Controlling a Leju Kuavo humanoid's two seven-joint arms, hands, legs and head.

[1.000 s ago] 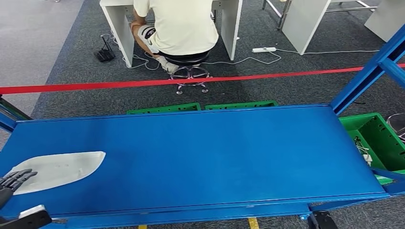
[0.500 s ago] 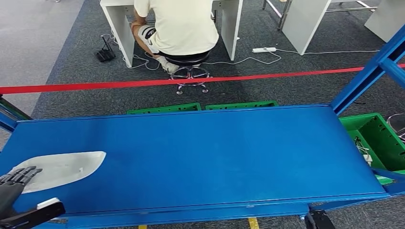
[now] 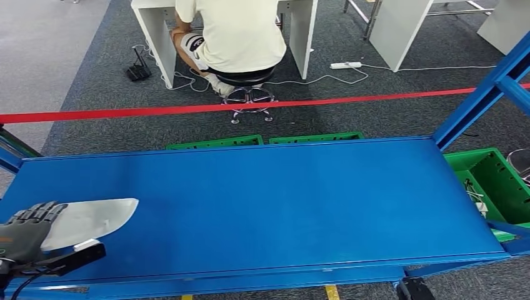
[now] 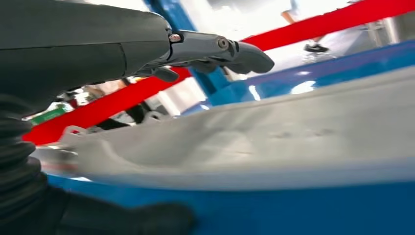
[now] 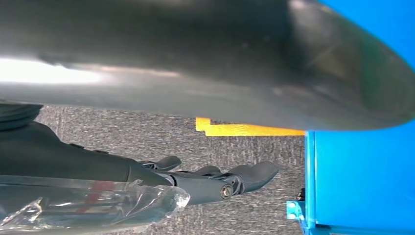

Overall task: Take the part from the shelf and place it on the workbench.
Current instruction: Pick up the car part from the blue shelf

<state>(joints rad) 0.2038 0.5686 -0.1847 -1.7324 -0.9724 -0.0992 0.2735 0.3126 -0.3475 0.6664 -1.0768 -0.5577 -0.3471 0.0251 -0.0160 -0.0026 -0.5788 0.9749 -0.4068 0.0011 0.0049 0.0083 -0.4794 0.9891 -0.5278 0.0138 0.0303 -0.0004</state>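
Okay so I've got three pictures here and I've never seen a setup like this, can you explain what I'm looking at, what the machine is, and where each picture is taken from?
This is a humanoid robot with two arms and many-fingered hands. The wide picture comes from a camera high on its body, looking down at a blue shelf. A flat grey part lies on the shelf near its left end, and the robot's dark left hand reaches over the part's near end. Beyond a red barrier tape, a person sits at a white desk.

The other two pictures come from cameras at the wrists. The left wrist view shows the fingers above the grey part, not closed on it. The right wrist view shows the right hand over carpet, fingers apart, holding nothing.
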